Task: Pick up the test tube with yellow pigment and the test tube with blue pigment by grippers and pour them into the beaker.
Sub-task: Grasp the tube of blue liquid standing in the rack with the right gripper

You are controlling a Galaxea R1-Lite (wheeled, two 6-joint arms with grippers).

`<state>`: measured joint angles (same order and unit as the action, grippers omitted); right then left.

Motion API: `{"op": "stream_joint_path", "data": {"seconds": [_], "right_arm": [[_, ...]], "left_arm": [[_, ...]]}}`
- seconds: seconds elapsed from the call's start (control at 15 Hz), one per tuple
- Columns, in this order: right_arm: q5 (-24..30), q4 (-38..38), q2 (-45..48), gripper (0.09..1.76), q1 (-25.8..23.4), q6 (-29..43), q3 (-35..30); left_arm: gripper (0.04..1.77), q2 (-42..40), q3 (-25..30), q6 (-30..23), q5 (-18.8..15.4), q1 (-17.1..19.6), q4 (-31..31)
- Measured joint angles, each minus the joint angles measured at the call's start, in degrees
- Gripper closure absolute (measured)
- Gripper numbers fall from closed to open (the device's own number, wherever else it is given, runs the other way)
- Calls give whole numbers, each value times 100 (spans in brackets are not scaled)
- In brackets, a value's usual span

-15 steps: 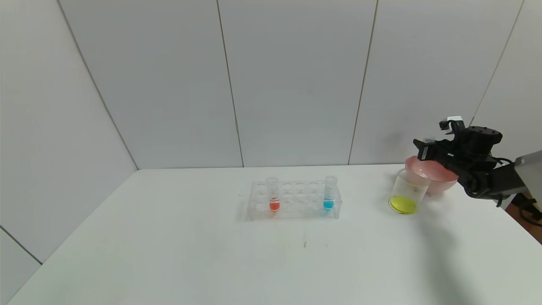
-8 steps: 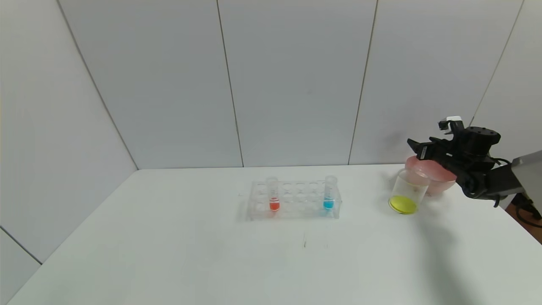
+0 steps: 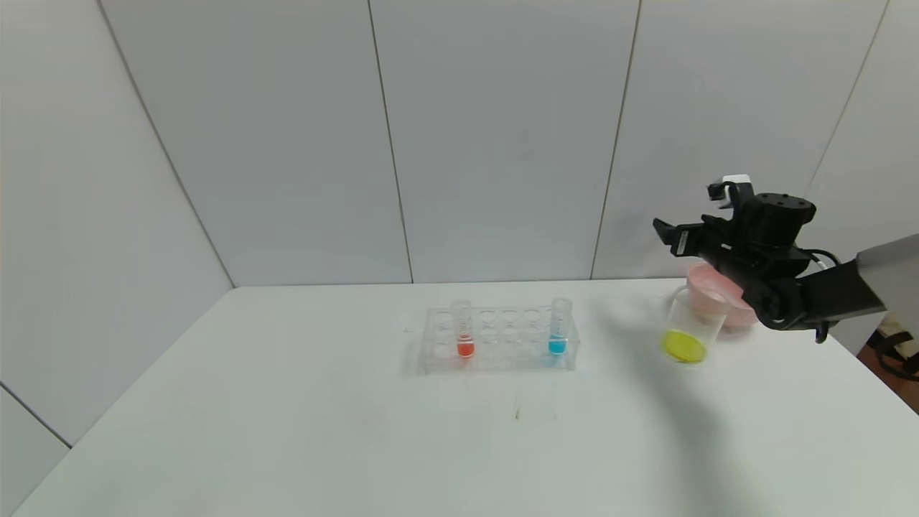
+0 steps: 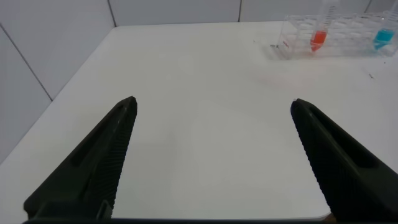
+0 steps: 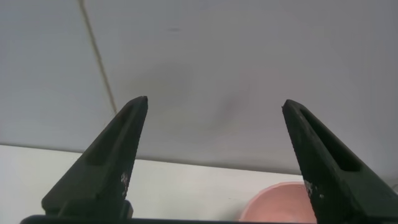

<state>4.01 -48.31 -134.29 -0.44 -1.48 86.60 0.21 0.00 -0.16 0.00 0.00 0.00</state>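
Yellow liquid already sits in the small clear cylindrical beaker (image 3: 687, 330) near the desk's right edge, w/ a pink bowl (image 3: 718, 300) just behind it. Head view: white desk (image 3: 287, 402); clear many-holed rack (image 3: 497, 339) mid-desk holds the slim clear test tube with blue pigment (image 3: 558, 327) at its right end, upright, and a like tube w/ red-orange liquid (image 3: 463, 329) at its left end. No yellow-filled tube visible. Right gripper (image 3: 675, 237) hangs above the beaker, jaws spread, empty.

Left wrist view: left gripper (image 4: 211, 109) low over the desk's left side, jaws wide, empty; rack far off.

Right wrist view: only wall, bowl rim; neither rack nor beaker.

Judgement: tube is light, slick, fragile; grip upper bare part above the rack, gently.
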Motion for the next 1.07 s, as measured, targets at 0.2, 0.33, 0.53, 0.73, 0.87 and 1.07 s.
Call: {"op": "stream_joint_path", "data": {"seconds": [0.2, 0.33, 0.53, 0.73, 0.87, 1.07], "right_arm": [[-414, -183, 446, 24, 440, 69, -660], [-797, -271, 816, 22, 783, 105, -1263], [-1351, -719, 1381, 19, 1281, 185, -2243], [-1936, -1352, 1770, 18, 1741, 202, -3213], [-2380, -1510, 1974, 17, 2125, 210, -3773], [-2708, -1792, 2194, 16, 2704, 293, -4407]], "left_arm": [[5, 0, 0, 2, 0, -2, 0], [5, 0, 0, 0, 0, -2, 0], [5, 0, 0, 0, 0, -2, 0], [5, 0, 0, 0, 0, 0, 0], [5, 0, 0, 0, 0, 0, 0], [5, 0, 0, 0, 0, -2, 0]]}}
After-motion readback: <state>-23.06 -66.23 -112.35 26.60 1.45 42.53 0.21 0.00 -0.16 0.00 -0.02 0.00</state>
